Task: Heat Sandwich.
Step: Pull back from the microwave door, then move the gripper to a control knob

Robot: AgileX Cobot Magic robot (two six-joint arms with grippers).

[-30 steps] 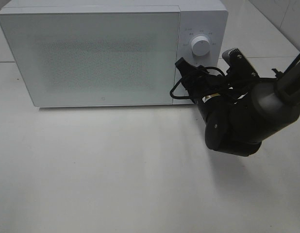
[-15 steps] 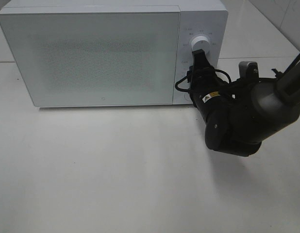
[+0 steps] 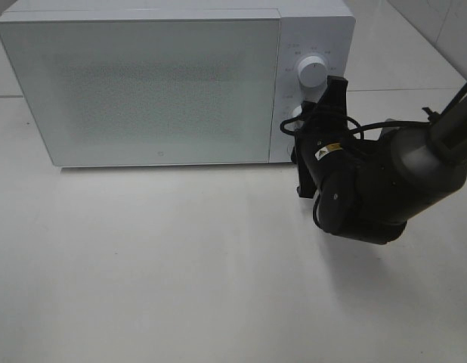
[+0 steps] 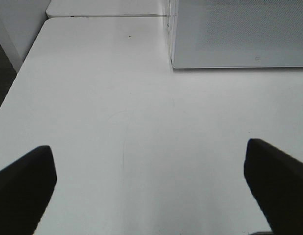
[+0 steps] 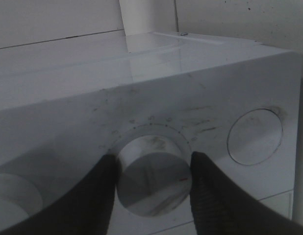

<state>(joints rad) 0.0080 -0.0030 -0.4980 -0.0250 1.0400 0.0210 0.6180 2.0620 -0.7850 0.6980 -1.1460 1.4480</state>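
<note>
**A:** Anyone catch where the sandwich was?

**B:** Couldn't tell, the boxy white microwave oven (image 3: 143,83) had its door shut (speckled front, no seeing in). The right gripper (image 5: 152,161) was clamped on its lower round white dial knob (image 5: 151,188). The left gripper (image 4: 149,149) hung spread wide over the plain white tabletop (image 4: 117,112), holding nothing.

Wide open tabletop (image 3: 165,265) before the microwave (image 3: 175,82), easy passage; its door (image 3: 135,94) stands shut, and the right arm (image 3: 377,189) crowds the control panel (image 3: 333,36) around the lower knob (image 5: 152,171).
</note>
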